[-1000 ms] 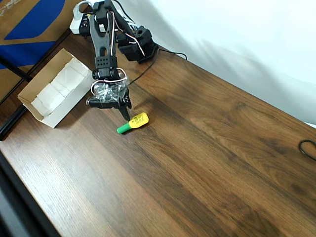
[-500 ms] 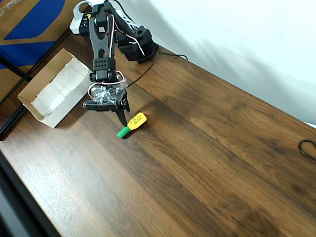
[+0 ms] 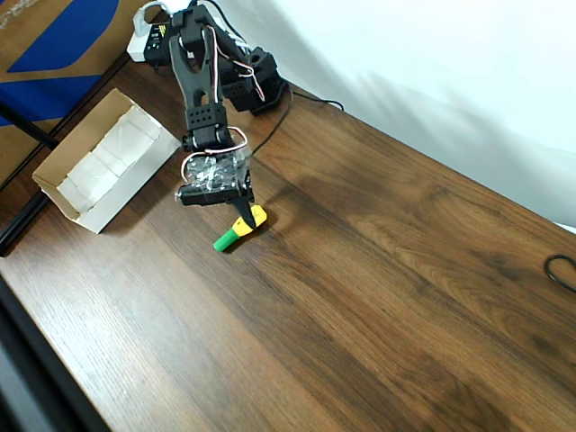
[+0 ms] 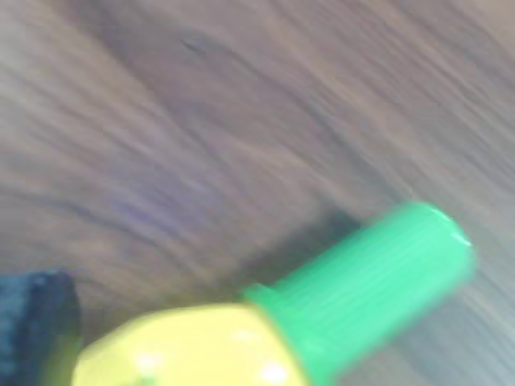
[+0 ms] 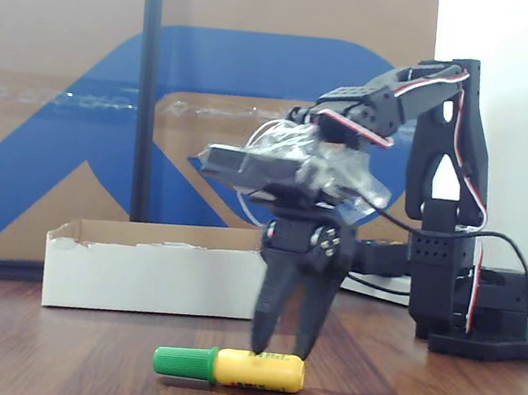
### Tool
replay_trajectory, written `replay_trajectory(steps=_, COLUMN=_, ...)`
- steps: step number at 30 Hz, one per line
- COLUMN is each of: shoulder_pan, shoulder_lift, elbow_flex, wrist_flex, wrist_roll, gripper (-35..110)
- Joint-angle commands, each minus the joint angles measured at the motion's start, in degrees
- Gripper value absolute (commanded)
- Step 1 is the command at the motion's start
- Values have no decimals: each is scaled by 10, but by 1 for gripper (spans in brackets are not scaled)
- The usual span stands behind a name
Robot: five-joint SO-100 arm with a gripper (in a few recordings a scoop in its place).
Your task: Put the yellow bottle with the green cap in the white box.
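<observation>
Presently the gripper (image 5: 279,348) stands over the yellow bottle with the green cap (image 3: 240,226), jaws partly open above its yellow body, nothing gripped. The bottle lies flat on the wooden table (image 3: 387,288), open wood on every side. The white box (image 3: 103,160) sits apart near the table's edge; blue-and-brown cardboard (image 5: 82,76) stands behind.

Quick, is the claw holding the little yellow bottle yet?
Claw: open, both fingertips above the yellow bottle, which lies on the table, not gripped yet.
</observation>
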Motion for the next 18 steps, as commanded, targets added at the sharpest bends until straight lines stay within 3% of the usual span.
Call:
replay_trajectory(steps=1, shoulder_pan=-15, shoulder_lift=31, elbow_flex=-7, wrist_flex=13, wrist_roll=-4, gripper=31)
replay_trajectory(steps=18, shoulder_pan=31, shoulder_lift=65, elbow_flex=20, wrist_flex=-1, wrist_roll=12, gripper=33)
